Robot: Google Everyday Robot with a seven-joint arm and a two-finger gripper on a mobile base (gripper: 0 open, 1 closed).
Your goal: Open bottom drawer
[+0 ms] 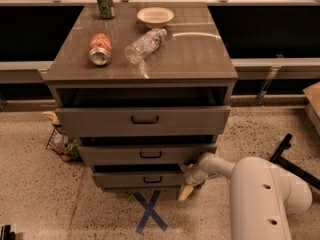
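Gripper (186,190) sits low by the floor at the right end of the bottom drawer (120,180), lowest of 3. Drawer front runs sideways; its handle (152,179) lies left of the gripper. Grip state: open.

White rounded arm (260,194), cream end effector (186,192) beside bottom drawer (135,180).
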